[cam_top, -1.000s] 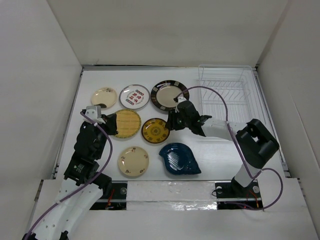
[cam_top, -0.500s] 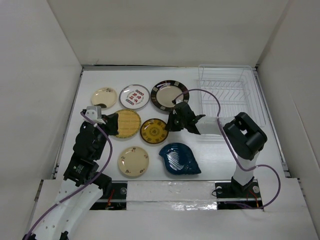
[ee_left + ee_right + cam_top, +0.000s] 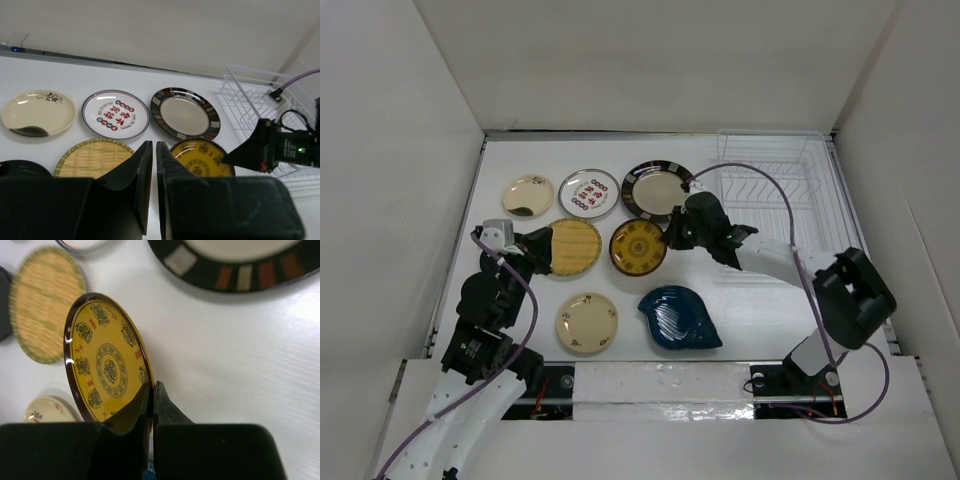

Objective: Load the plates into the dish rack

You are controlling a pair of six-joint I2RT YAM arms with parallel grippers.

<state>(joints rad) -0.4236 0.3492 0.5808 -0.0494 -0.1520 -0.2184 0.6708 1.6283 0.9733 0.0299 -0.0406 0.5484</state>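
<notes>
My right gripper (image 3: 670, 238) is shut on the rim of the dark brown-yellow plate (image 3: 638, 247), holding it tilted up off the table; the pinch shows in the right wrist view (image 3: 152, 390) on the plate (image 3: 102, 360). My left gripper (image 3: 535, 250) hangs shut and empty (image 3: 150, 150) at the left edge of the woven yellow plate (image 3: 574, 247). Flat on the table lie two cream plates (image 3: 528, 195) (image 3: 586, 323), the white plate with red marks (image 3: 589, 193), the black-rimmed plate (image 3: 658, 190) and the blue leaf plate (image 3: 677, 318). The white wire dish rack (image 3: 775, 185) stands at the back right with no plate in it.
White walls close in the table on the left, back and right. The right arm's purple cable (image 3: 750, 175) arcs over the rack's back left part. The right arm's forearm (image 3: 770, 255) stretches across the table in front of the rack.
The right gripper has closed on the brown-yellow plate's rim and raised it on edge, shifting slightly back. The left arm has risen a little.
</notes>
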